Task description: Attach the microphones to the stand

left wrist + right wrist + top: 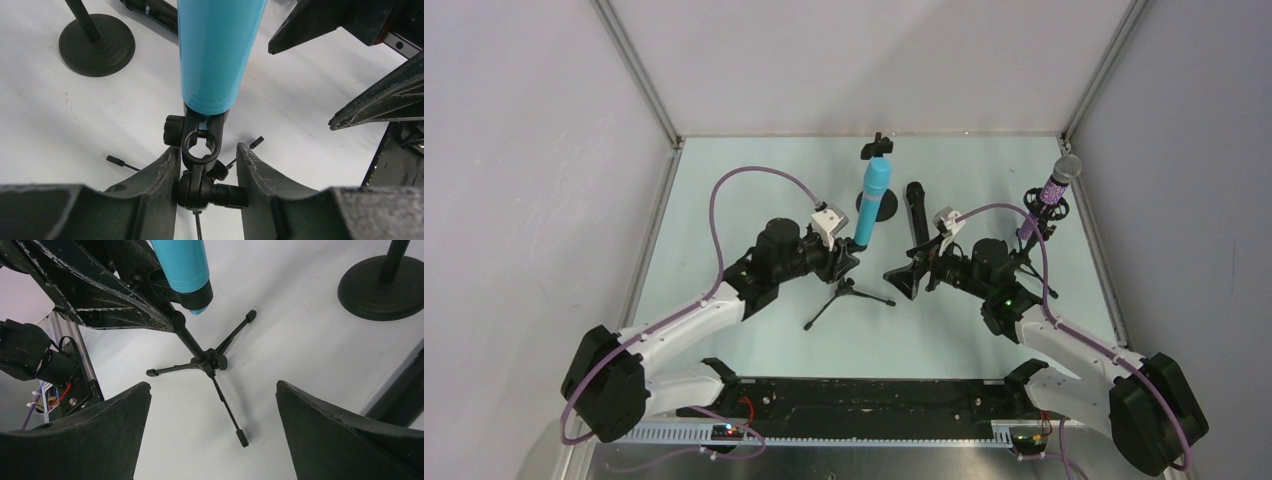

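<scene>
The cyan microphone stands tilted in the clip of a small black tripod stand. My left gripper is shut on the tripod's swivel joint, just under the cyan mic. My right gripper is open and empty, right of the tripod, facing the cyan mic. The black microphone lies on the table behind it; its orange end is hidden. The glittery purple microphone sits on a stand at the far right.
A round-base stand with an empty clip stands behind the cyan mic; it also shows in the left wrist view and the right wrist view. Metal frame rails edge the table.
</scene>
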Robot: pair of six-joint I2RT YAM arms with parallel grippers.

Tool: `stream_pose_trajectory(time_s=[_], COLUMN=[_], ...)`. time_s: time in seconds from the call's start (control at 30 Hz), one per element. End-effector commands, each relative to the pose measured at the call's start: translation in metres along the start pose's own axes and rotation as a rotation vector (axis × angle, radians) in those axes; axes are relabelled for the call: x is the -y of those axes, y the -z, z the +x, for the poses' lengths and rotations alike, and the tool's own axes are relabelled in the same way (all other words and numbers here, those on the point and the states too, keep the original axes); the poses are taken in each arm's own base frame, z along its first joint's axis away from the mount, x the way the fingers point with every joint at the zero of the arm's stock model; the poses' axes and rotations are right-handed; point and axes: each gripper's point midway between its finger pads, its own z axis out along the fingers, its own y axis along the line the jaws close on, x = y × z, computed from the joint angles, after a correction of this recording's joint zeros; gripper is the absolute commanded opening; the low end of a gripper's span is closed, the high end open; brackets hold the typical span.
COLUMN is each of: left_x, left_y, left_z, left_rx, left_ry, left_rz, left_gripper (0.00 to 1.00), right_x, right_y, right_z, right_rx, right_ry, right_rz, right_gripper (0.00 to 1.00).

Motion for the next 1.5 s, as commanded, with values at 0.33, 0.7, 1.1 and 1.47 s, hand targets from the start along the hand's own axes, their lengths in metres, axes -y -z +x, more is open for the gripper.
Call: stream_pose_trajectory(time_s=[0.33, 0.7, 1.1, 1.47], left_x=[0.016, 0.045, 0.079, 0.107], left_y=[0.009, 0.031, 0.043, 0.047], left_z=[-0.059, -0.103, -0.135, -0.152], left_rx=[0.109, 0.193, 0.263, 0.282], left_ry=[0.025, -0.071, -0.074, -0.061], left_rz=[0.031, 0.067, 0.161, 0.256], left_gripper=[0.00, 0.00, 0.00, 0.00], right_x=[-0.025, -0.057, -0.070, -0.074], right_y=[-0.005, -0.013, -0.019, -0.032], right_z=[-0.021, -0.020, -0.021, -0.014], right_rx=[0.067, 0.092, 0.115, 0.118], right_ry=[0.114, 0.188, 0.212, 0.180], right_rz=[-0.100, -0.243, -0.288, -0.325], right_gripper=[0.99, 0.99, 0.97, 0.79])
